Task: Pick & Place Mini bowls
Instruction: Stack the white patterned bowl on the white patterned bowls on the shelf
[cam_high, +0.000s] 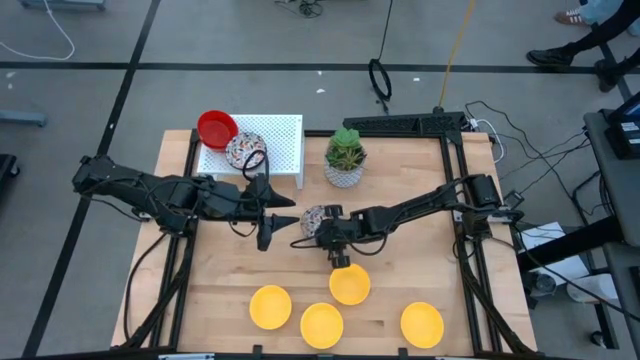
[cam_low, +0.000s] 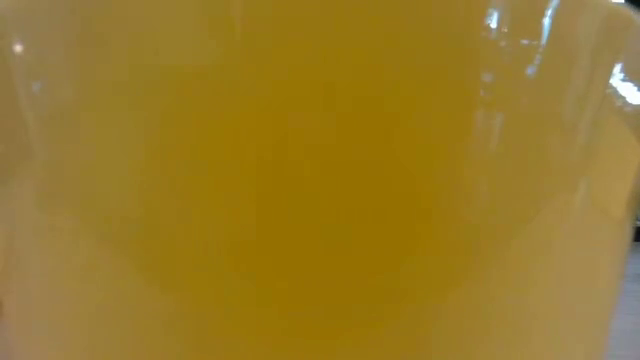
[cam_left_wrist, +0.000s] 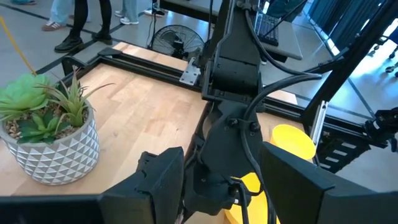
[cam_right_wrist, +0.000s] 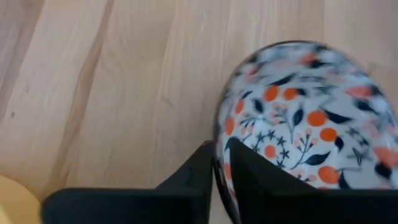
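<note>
Bare table (cam_high: 210, 290) lies open at lower left and at far right. Four yellow bowls (cam_high: 271, 306) crowd the bottom centre. The plant pot (cam_high: 345, 160) and white rack (cam_high: 280, 140) block the top centre. Both arms meet mid-frame around a floral bowl (cam_high: 316, 220), leaving little passage between them.

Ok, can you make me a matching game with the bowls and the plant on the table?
Things:
1. glossy red bowl
2. white pot with the green plant
3. four bright yellow bowls
4. floral bowl at the right gripper

Places:
A. along the table's near edge
B. mid-table, its rim between the fingers
C. on the white perforated tray
D. beside the tray

Pairs: 1-C, 2-D, 3-A, 4-B
</note>
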